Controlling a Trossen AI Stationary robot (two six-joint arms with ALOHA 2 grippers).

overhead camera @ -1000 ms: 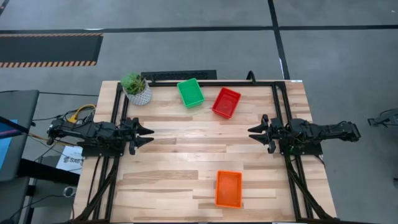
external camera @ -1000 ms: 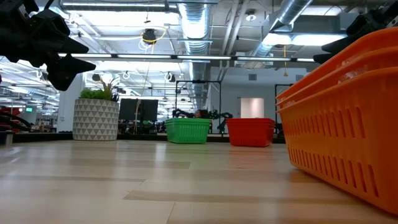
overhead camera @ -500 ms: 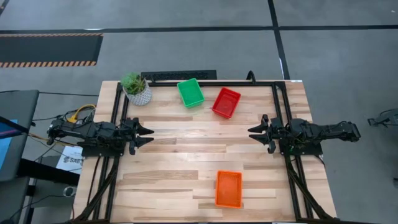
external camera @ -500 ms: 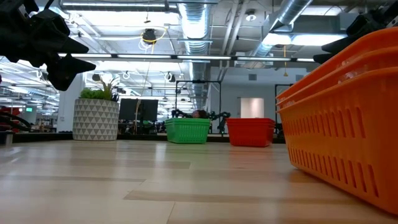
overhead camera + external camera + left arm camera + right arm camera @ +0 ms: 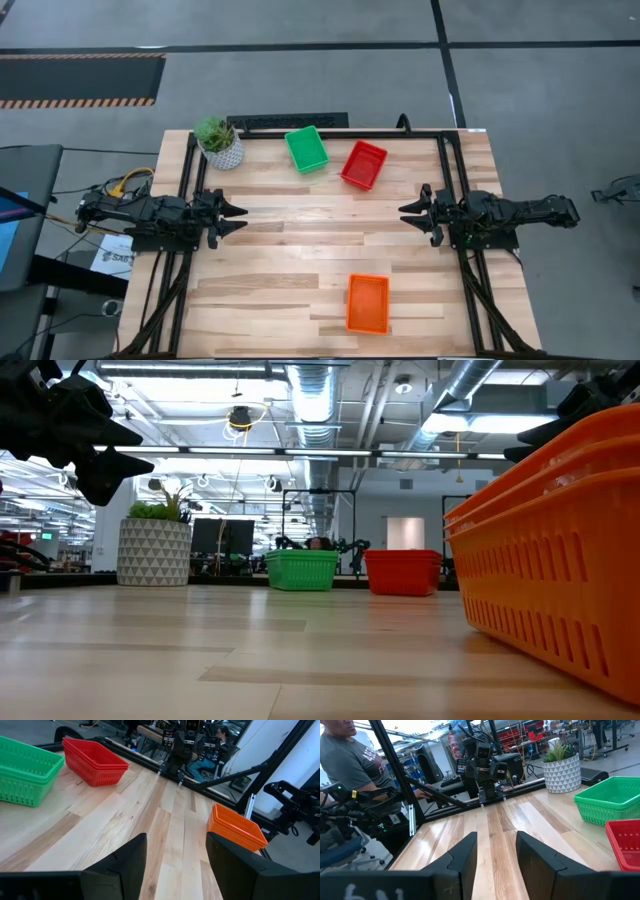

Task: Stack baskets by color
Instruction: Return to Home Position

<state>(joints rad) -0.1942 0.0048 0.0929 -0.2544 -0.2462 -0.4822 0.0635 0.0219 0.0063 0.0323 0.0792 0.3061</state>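
Observation:
Green baskets [image 5: 306, 148] sit stacked at the table's far side, red baskets [image 5: 363, 164] stacked just to their right, and orange baskets [image 5: 367, 303] stacked near the front edge, each stack resting on its bottom. My left gripper [image 5: 240, 216] hovers open at the table's left edge, my right gripper [image 5: 405, 214] open at the right edge; both point level toward the middle with nothing between their fingers. The left wrist view shows the green stack [image 5: 22, 770], the red stack [image 5: 95, 761] and the orange stack [image 5: 235, 826].
A green plant in a white patterned pot [image 5: 219, 141] stands at the table's far left corner. A black frame [image 5: 300, 122] runs along the far edge. A person [image 5: 350, 760] is beyond the table's left side in the right wrist view. Bare wood lies between the stacks.

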